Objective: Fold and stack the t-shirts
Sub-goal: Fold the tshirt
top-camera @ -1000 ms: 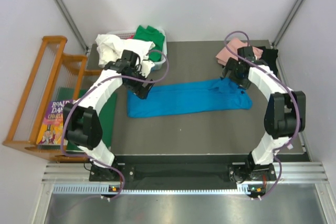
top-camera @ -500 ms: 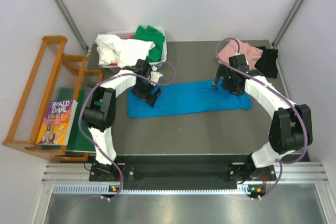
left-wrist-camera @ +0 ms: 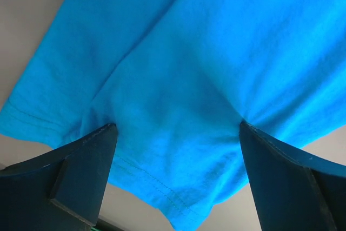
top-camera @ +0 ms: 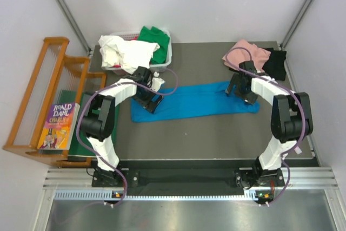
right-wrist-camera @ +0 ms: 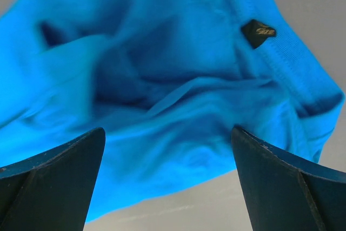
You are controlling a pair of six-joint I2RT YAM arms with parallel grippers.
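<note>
Top external view: a blue tee (top-camera: 194, 101) lies in a long band at table centre. At its 9 o'clock end the left gripper (top-camera: 150, 101) stands wide open, holding nothing, fingertips touching the cloth. At 3 o'clock the right gripper (top-camera: 241, 91) gapes equally wide, empty, over the collar.

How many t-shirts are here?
6: a blue tee spread mid-table; a white tee, a green tee and a red tee in the far-left basket; a pink tee and a black tee at the far-right corner. The basket may hide more.
</note>
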